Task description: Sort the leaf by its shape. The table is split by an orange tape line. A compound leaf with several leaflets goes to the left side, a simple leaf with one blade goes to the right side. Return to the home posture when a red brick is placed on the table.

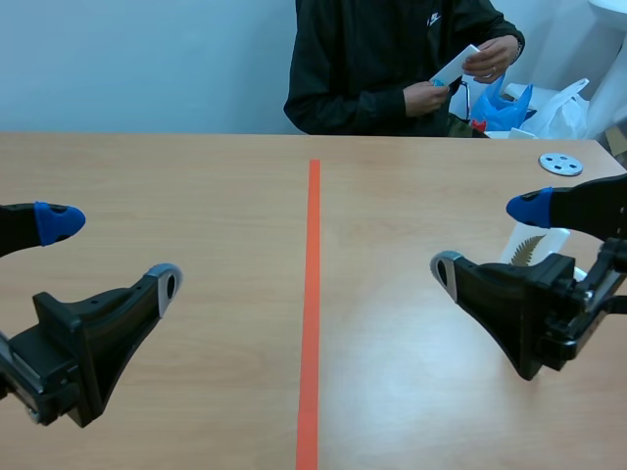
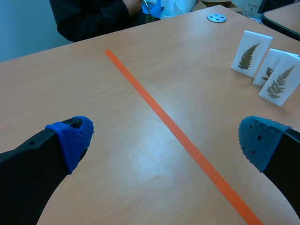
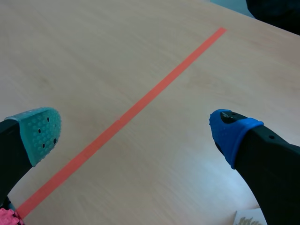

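Scene view: L gripper and R gripper hang low over the table, one each side of the orange tape line. Jaws are spread wide on both, w/ nothing btwn them; both wrist views agree.

Task's things: three white leaf cards stand upright in a tight cluster on the R side of the tape, close by the R gripper. Two clearly show fern-type fronds w/ many leaflets. The middle one is half hidden, so its leaf can't be read. Across the table a person holds another white card in both hands, off the table. A small metal disc lies near the far R edge. No red brick is seen on the table.

Step, as judged: a waiting gap, since no card sits btwn the arms to sort. The next move prob. needs the person's card set down first, then a read of its leaf: several leaflets → L side, one blade → R. The ferns standing on the R look compound; whether they are stock or need moving L can't be told. Thin upright cards call for a careful edge pinch so they don't topple.
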You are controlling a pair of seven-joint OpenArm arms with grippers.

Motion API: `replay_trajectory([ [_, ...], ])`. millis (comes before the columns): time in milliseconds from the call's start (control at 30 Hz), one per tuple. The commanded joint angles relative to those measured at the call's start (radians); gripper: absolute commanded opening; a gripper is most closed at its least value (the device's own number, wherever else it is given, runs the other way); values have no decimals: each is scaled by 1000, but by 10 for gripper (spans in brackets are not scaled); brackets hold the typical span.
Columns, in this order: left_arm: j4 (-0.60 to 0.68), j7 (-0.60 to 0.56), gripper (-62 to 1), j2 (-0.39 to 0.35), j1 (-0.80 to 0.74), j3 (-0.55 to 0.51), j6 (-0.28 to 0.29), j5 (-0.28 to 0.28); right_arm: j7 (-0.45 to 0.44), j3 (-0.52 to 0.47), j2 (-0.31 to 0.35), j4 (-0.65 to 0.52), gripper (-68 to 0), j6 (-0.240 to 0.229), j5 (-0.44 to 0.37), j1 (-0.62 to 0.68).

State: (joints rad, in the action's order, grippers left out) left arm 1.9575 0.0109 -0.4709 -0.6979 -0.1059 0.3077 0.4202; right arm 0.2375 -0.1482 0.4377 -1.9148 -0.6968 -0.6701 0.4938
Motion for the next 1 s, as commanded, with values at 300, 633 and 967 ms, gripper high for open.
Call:
replay_trajectory([
  [300,12,-18,14,2,3,-5,2,6,-18,-3,0,-2,4,1,-12,-12],
  [633,12,-18,14,2,3,-5,2,6,-53,-3,0,-2,4,1,-12,-12],
  [967,12,-18,14,2,3,-5,2,6,-53,-3,0,-2,4,1,-11,-12],
])
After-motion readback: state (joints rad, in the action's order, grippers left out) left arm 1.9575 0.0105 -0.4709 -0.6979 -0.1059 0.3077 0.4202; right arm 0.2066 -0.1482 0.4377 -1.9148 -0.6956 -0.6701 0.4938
